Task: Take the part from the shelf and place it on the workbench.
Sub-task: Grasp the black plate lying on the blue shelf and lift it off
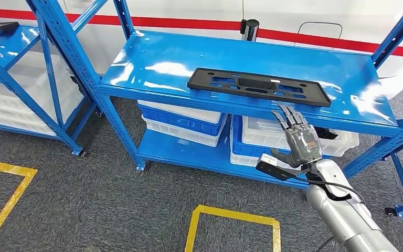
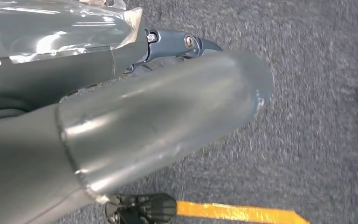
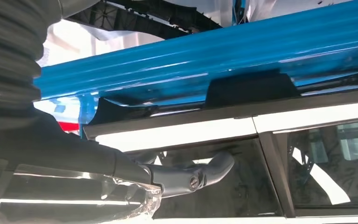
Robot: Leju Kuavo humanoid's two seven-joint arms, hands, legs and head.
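Part (image 1: 258, 86), a flat black slotted plate, is lying near the front edge of the blue shelf (image 1: 157, 60). Right hand (image 1: 298, 137) is hovering just below that edge, fingers spread and holding nothing, so the reach is underway; next it needs lifting over the lip to grip the plate's near edge.

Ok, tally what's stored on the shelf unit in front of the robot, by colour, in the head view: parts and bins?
Black part on the top shelf: 1
Blue bins on the lower shelf: 2
White bins on the lower shelf: 4
Total: 7
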